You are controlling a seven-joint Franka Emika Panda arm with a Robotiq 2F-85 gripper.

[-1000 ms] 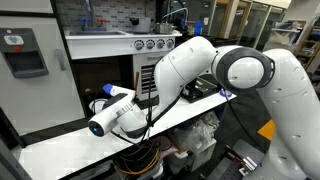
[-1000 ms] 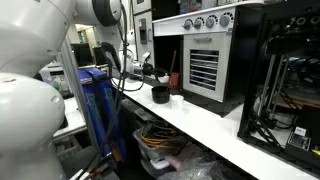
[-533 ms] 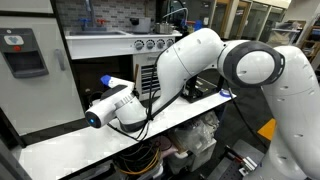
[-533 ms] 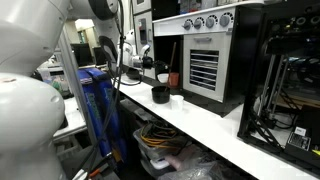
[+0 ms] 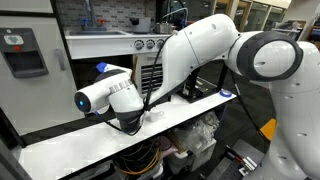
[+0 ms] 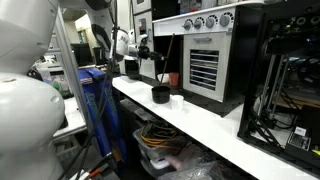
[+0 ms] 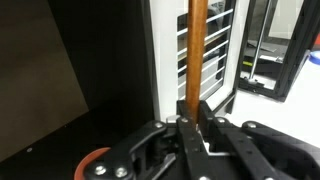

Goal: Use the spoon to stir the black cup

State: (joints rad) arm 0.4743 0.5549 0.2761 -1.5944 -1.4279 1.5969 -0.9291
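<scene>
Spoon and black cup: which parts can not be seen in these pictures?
- Wrist view: spoon upper end cut off by the top edge, lower end hidden behind the shut fingers.
- In an exterior view: black cup too small and dark to see inside.
- In an exterior view: the arm hides the cup wholly.

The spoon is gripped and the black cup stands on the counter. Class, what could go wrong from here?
1. The gripper pinches the spoon with a long stretch sticking out, so it may pivot or slip in the jaws.
2. The slatted appliance front looks close behind the spoon; a swing could strike it.
3. The black cup is small, with the white cup right beside it: the spoon might enter the wrong one or tip either.
</scene>
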